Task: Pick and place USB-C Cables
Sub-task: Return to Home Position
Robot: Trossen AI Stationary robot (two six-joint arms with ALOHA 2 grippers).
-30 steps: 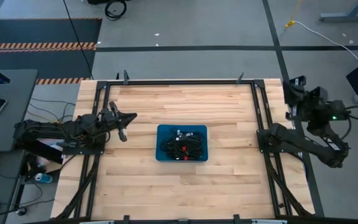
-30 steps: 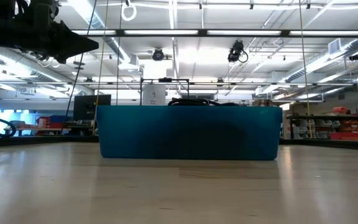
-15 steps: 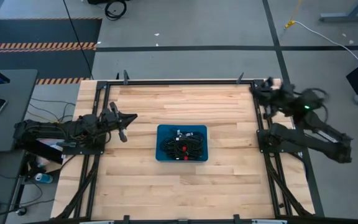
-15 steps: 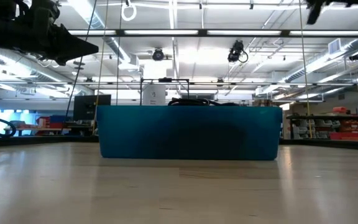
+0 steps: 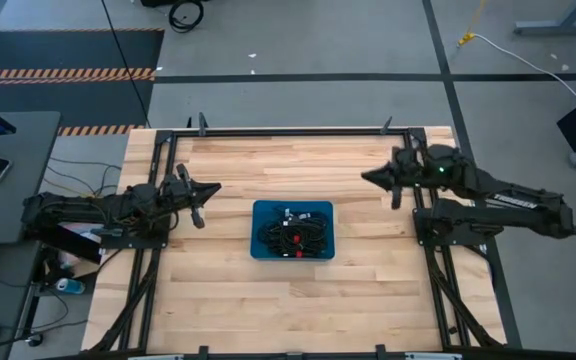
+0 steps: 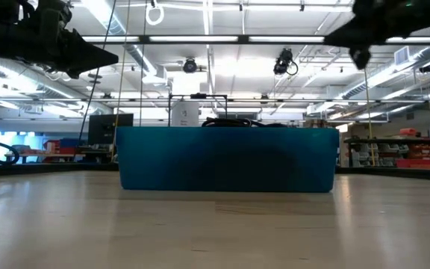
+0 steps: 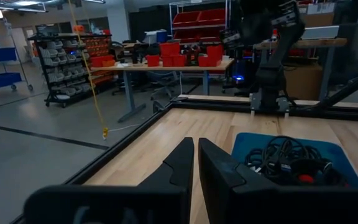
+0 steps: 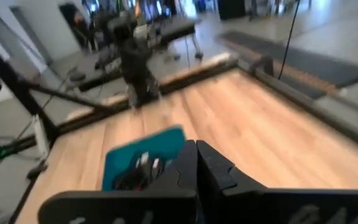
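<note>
A blue tray (image 5: 268, 212) stands at the middle of the wooden table and holds several black coiled USB-C cables (image 5: 294, 236), some with red ties. In the low view the cables (image 6: 234, 122) barely peek over the tray's wall (image 6: 226, 158). My left gripper (image 5: 214, 186) hovers left of the tray, shut, pointing level toward it, with nothing held. My right gripper (image 5: 366, 178) hovers right of and slightly beyond the tray, shut and empty, pointing toward the table's left. Both wrist views show shut fingers (image 7: 194, 155) (image 8: 196, 158) above the table with the tray (image 7: 247, 140) (image 8: 166, 138) ahead.
Black frame rails (image 5: 415, 160) (image 5: 164, 165) run along the table's left, right and far sides. Bare wood (image 5: 288, 300) lies all around the tray. Beyond the table there are shelves, benches and red bins (image 7: 185, 53).
My right gripper has swung from over the table's far right corner toward the table's left and down. It has turned to point nearly level toward the tray. My left arm has kept still, and the tray and cables have not moved.
</note>
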